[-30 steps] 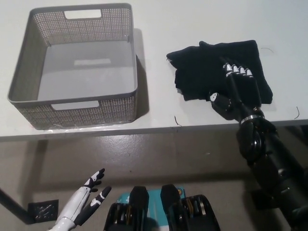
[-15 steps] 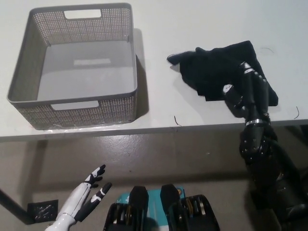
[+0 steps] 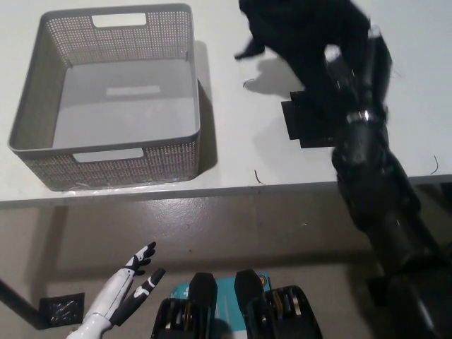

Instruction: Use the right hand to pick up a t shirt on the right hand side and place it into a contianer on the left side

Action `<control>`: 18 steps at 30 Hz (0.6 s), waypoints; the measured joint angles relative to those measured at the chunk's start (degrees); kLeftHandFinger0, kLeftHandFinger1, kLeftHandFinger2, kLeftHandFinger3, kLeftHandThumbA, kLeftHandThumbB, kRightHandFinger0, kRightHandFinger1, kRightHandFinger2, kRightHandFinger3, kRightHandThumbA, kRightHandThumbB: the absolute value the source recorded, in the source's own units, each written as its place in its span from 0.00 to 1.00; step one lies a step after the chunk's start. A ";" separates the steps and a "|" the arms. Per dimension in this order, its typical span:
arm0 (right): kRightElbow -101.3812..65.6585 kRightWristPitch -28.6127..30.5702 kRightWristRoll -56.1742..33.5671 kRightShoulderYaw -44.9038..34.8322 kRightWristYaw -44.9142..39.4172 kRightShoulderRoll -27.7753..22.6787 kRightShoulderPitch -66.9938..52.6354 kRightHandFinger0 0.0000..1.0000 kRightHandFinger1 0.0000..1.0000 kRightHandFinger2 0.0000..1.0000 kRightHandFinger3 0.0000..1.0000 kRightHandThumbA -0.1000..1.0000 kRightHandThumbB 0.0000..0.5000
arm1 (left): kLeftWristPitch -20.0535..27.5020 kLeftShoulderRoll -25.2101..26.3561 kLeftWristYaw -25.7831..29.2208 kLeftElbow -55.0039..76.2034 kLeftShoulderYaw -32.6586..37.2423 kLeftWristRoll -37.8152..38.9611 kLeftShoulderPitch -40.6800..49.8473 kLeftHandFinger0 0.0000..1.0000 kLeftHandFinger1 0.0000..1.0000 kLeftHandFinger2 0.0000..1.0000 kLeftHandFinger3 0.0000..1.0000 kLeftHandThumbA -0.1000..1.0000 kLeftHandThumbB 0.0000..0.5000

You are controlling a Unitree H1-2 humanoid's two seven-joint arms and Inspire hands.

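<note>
Your black right hand (image 3: 357,70) is up over the far right part of the white table (image 3: 233,152), its fingers clamped on the black t shirt (image 3: 304,32) — the cloth hangs bunched from the grip, clear of the tabletop at its far side, with a loose flap sticking out to the left and a shadow on the table under it. You can see a flat dark part near the hand's wrist, low at the table; whether it touches the surface you cannot tell. The grey mesh container (image 3: 106,159) sits on the left of the table, well apart from the shirt, open side up, a handle slot in its far wall and one in its near wall. Your white left hand (image 3: 127,286) rests below the table's near edge at the lower left — fingers apart, holding nothing.
</note>
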State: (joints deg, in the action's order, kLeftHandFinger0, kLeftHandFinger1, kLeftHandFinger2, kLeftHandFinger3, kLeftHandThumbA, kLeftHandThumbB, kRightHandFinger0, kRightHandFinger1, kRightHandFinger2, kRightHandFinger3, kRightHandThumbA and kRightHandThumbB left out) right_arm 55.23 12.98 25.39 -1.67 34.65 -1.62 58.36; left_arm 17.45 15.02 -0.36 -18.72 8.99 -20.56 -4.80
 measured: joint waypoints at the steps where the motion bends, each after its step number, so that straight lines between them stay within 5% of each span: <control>1: -0.51 -0.23 -0.08 0.10 0.04 0.39 1.00 0.35 0.44 0.53 0.69 0.00 0.47 | 0.01 0.00 0.00 -0.03 0.01 -0.01 0.00 0.91 0.93 1.00 1.00 1.00 0.64; 4: -2.75 -0.82 -0.39 0.30 0.22 1.65 4.41 0.37 0.46 0.59 0.71 0.00 0.48 | 0.03 0.00 0.00 -0.08 0.02 -0.05 0.00 0.89 0.93 1.00 1.00 1.00 0.69; 10: -4.95 -0.98 -1.90 0.91 -0.82 5.01 9.31 0.32 0.39 0.53 0.71 0.00 0.50 | -0.02 0.00 0.05 -0.06 0.15 -0.97 -0.06 0.86 0.91 1.00 1.00 1.00 0.74; 13: -5.04 -1.12 -2.47 1.78 -1.76 6.48 9.94 0.42 0.46 0.57 0.71 0.00 0.45 | -0.06 0.00 0.08 -0.05 0.28 -1.57 -0.07 0.80 0.89 1.00 1.00 1.00 0.73; 18: -4.18 -1.54 -3.22 4.01 -4.13 10.10 9.97 0.24 0.33 0.46 0.67 0.00 0.48 | -0.15 -0.27 -0.01 0.09 0.75 -2.51 -0.07 0.81 0.91 1.00 1.00 1.00 0.73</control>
State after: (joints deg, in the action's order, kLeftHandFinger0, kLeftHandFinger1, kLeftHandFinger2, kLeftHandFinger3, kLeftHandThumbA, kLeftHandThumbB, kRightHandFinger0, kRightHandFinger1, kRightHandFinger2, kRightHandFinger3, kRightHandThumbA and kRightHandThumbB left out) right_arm 51.05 11.44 22.16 2.33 30.52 8.47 68.33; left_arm 17.31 14.74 -0.37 -18.63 9.74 -23.07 -4.87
